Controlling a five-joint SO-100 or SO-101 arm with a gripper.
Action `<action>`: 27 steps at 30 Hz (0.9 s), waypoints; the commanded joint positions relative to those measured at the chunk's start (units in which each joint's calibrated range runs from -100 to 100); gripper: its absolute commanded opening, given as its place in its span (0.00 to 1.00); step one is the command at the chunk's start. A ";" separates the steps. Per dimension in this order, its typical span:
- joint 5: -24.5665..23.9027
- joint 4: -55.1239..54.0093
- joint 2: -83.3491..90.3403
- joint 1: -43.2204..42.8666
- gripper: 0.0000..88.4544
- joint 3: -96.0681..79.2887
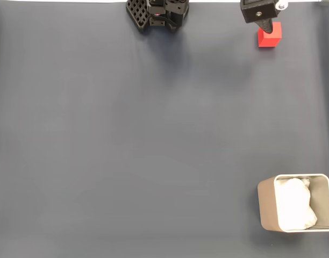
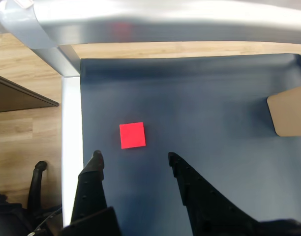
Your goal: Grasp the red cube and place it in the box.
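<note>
While the red cube (image 2: 132, 135) sits untouched on the tabletop (image 1: 154, 140) near its far edge | hand (image 2: 133, 160) spread, empty, hovering just short of it | grasp, carry, drop all remain | box (image 1: 267, 207) well apart, papered.

Worktop (image 1: 127, 134) covered by a dark slate-blue mat, evenly lit, with a white edge. Beyond it, in the wrist view: light wood-plank floor (image 2: 22, 132), a silver metal frame bar (image 2: 155, 22), a dark chair base (image 2: 35, 189).
</note>
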State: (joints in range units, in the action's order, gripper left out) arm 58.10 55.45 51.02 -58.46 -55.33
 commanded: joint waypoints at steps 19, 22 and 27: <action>0.73 -14.71 -2.41 -1.06 0.44 -10.63; 0.73 -15.94 -3.01 -1.06 0.45 -11.45; 0.83 -18.24 -4.49 -1.06 0.45 -12.18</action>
State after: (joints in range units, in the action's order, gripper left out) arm 58.83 39.06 46.85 -59.20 -68.08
